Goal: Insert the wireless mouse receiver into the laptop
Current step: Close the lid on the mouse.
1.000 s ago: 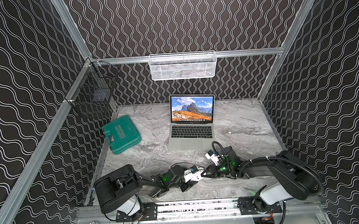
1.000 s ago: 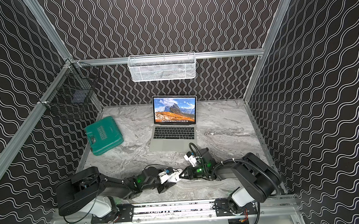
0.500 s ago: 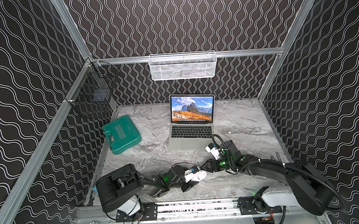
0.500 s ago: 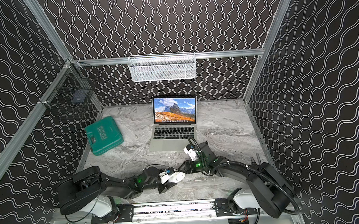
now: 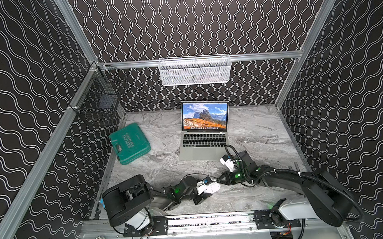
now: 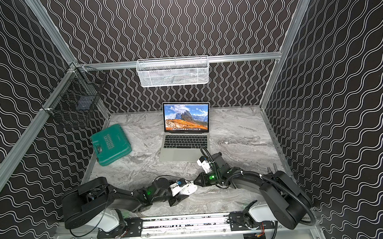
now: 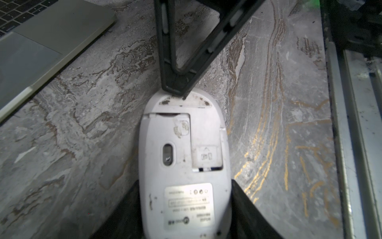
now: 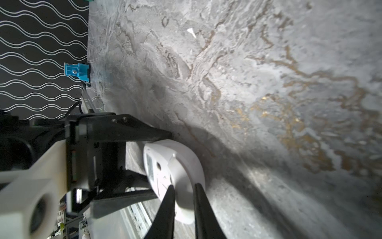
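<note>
– So, what lies at ten o'clock on the table (image 5: 255, 129)?
– A green case (image 5: 130, 143), flat.
– And the left claw (image 7: 184, 186)?
– It pinches the wireless mouse (image 7: 182, 144) by its sides, down at six o'clock. The left wrist view shows the mouse's belly.
– The laptop (image 5: 204, 133)?
– Open, at twelve o'clock from the mouse, not touching it.
– The right claw (image 8: 184, 189)?
– At three o'clock of the mouse, tips close together at its end. I cannot tell if they pinch anything.
</note>
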Controlling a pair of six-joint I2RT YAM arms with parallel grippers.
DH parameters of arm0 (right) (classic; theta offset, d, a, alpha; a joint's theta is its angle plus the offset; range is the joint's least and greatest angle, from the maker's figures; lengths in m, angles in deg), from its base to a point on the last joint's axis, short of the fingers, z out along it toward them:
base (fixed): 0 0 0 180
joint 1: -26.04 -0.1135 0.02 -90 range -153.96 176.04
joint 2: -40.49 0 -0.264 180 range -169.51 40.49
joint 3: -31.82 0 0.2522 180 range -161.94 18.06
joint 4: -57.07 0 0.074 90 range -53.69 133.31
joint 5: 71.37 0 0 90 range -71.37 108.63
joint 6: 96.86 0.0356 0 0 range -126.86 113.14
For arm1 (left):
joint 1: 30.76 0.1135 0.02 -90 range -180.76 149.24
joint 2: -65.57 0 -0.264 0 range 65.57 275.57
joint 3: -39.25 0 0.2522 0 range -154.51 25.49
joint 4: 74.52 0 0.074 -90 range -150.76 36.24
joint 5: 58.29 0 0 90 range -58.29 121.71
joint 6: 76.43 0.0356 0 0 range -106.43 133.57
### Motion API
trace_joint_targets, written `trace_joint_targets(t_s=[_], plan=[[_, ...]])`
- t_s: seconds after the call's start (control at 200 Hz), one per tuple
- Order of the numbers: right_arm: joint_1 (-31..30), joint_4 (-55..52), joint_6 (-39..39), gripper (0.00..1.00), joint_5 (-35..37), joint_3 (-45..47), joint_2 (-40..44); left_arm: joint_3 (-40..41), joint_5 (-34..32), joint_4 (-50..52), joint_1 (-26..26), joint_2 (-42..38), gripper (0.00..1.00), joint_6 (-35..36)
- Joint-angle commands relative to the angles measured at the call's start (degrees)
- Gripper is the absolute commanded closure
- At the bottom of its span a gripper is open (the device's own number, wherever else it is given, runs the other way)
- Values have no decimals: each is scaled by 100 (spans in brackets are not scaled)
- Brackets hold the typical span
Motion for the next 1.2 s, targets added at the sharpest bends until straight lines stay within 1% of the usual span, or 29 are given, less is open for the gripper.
trace_joint_targets(t_s=[0.0,0.08,0.14,0.365,0.395,0.45,0.5,0.565,0.645,0.701,0.751,0.856,0.956,1.196], plan=[[-196,119,212,80,-304,135,-165,10,72,707,7,82,84,-34],[-314,239,321,81,-308,187,-195,5,73,674,7,119,84,-37],[-354,242,352,85,-298,175,-155,-2,103,647,7,163,84,-57],[-418,-69,253,84,48,69,52,-6,72,590,7,191,84,-92],[-418,-153,225,80,157,52,116,-10,78,591,8,193,84,-92],[-418,-351,166,65,365,-2,279,3,73,584,15,186,84,-107],[-418,-532,135,61,587,-80,457,10,80,589,15,187,84,-108],[-406,-731,177,52,849,-166,691,27,82,581,15,182,84,-125],[-409,-950,230,49,1006,-259,943,32,75,592,18,157,84,-118],[-409,-1096,282,52,1006,-308,1001,36,74,597,15,150,84,-111],[-408,-1181,312,56,964,-312,1005,37,73,597,15,160,84,-107],[-418,-1067,467,67,805,-156,1003,39,80,560,15,194,84,-99],[-420,-928,543,73,686,-21,1010,28,90,527,15,208,84,-115],[-441,-636,638,82,431,154,816,20,125,554,15,208,84,-86]])
